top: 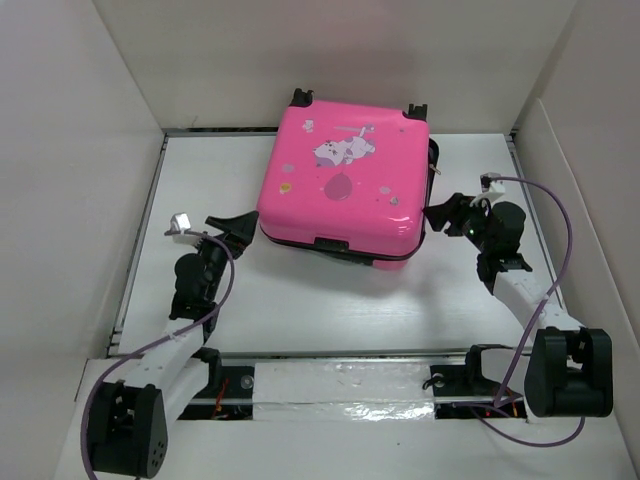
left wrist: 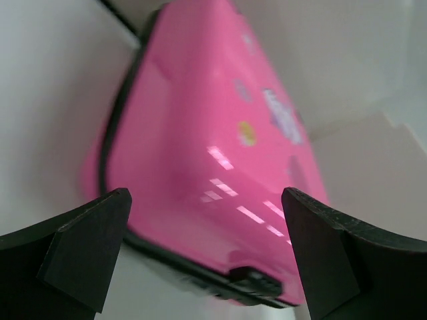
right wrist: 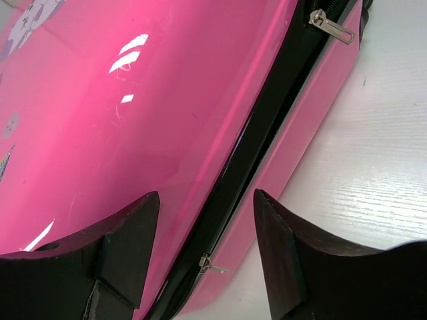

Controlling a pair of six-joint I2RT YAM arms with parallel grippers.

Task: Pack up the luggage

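**Inspector:** Site is a white table (top: 300,320) boxed in by white wall panels (top: 70,150). Where is the item?

**Assistant:** The pink suitcase (top: 345,200) lies flat at the far middle of the table, sticker side up, with its black wheels (top: 300,97) at the far edge. A cartoon animal sticker (top: 345,150) and a balloon sticker (top: 340,186) sit on the upper shell. The two shells lie together, with a black zip band (right wrist: 267,133) between them.

**Inspector:** Zip condition?

**Assistant:** The right wrist view shows an upper pull (right wrist: 330,27) and a lower pull (right wrist: 210,265) on that band. Whether the zip is run shut cannot be told.

**Inspector:** Left arm?

**Assistant:** The left gripper (top: 248,228) sits just beside the suitcase's near left corner. Its jaws are spread wide and grasp nothing. Contact with the shell is not confirmed.

**Inspector:** Right arm?

**Assistant:** The right gripper (top: 432,214) is at the near right corner, jaws parted and holding nothing. Its wrist camera looks along the seam, with one finger over the upper shell and the other over the lower shell and table. Whether it touches the suitcase cannot be told.
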